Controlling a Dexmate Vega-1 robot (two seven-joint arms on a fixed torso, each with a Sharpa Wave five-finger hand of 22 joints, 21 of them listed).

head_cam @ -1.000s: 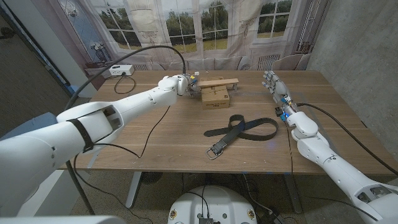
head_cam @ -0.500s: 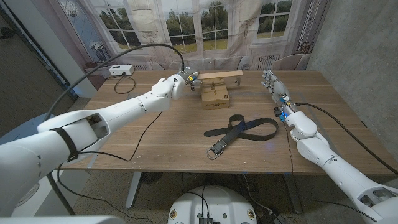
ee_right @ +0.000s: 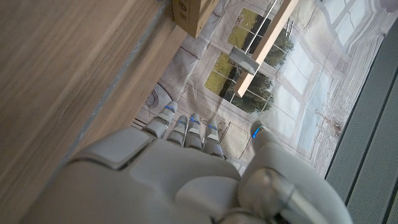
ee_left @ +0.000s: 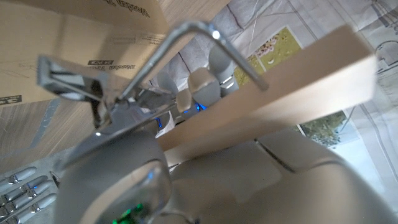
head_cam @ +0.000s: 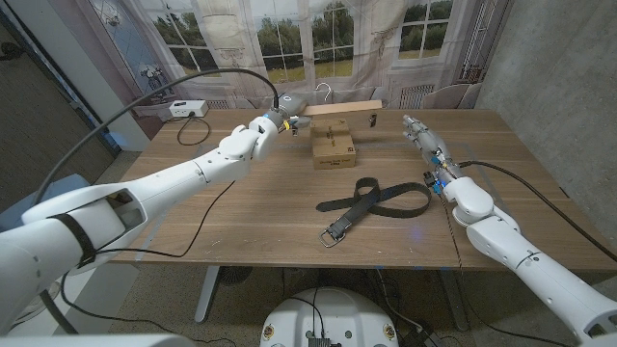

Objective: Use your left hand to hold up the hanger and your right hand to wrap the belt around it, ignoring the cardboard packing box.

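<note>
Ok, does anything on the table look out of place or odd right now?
Nothing looks damaged or spilled. The belt lies loosely looped on the table, buckle end toward the near edge. The left robot hand holds the hanger above the cardboard box.

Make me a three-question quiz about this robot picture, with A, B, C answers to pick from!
1. Where is the belt?
A. flat on the table
B. round the hanger
C. on the box

2. What colour is the box?
A. blue
B. brown
C. white

3. What is the left robot hand doing?
A. holding nothing
B. holding the hanger up
C. pressing the belt

Answers: 1 A, the belt lies looped on the table. 2 B, it is plain brown cardboard. 3 B, the wooden hanger is off the table, above the box.
</note>
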